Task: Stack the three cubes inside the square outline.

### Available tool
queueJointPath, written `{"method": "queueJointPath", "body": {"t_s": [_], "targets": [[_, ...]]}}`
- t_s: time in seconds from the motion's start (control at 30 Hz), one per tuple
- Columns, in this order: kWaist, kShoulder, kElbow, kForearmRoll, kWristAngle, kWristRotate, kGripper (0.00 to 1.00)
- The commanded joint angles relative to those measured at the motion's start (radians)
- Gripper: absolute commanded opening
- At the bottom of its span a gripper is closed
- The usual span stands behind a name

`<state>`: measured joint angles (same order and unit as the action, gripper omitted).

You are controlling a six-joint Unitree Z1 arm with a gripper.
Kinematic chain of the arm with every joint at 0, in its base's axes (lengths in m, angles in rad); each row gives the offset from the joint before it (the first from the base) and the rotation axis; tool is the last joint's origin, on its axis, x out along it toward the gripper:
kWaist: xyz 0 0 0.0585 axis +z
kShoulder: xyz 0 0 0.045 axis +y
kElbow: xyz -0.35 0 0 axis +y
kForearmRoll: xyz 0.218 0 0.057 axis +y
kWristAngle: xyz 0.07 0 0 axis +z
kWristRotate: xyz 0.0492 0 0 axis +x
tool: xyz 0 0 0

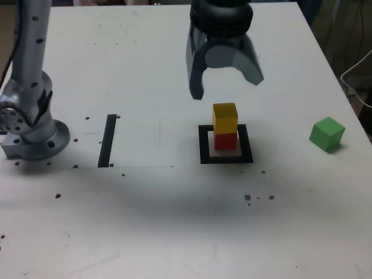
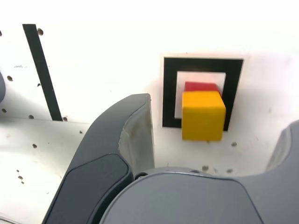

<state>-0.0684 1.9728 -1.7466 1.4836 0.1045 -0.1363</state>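
Claw point(image 1: 226, 87) wide open, holding nothing, hovering above the yellow cube point(image 1: 225, 117) stacked on the red cube point(image 1: 225, 141) inside the square outline point(image 1: 226, 159). Two cubes placed; next move probably calls for reaching the green cube point(image 1: 326, 134), well off to the claw's side at the exterior view's right.

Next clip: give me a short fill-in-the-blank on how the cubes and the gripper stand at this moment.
1. The yellow cube sits on top of the ____ cube.
2. The two-cube stack stands inside the black square outline, while the ____ cube lies apart on the table, toward the exterior view's right.
3. The gripper hangs above the stack with its jaws ____, holding nothing.

Missing words: red; green; open
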Motion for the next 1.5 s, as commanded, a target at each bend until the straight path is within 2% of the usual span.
{"method": "queueJointPath", "body": {"t_s": [0.0,0.17,0.27,0.57,0.8,1.1,1.47], "targets": [[-0.019,0.000,-0.039,0.012,0.012,-0.001,1.00],[-0.054,0.017,-0.121,0.025,0.050,0.022,1.00],[-0.061,0.041,-0.153,0.024,0.055,0.048,1.00],[-0.066,0.112,-0.260,0.022,0.046,0.069,1.00],[-0.096,0.188,-0.415,0.030,0.027,-0.009,1.00],[-0.106,0.345,-0.602,0.020,0.011,-0.090,1.00],[-0.066,0.487,-0.684,-0.049,0.007,-0.148,1.00]]}}
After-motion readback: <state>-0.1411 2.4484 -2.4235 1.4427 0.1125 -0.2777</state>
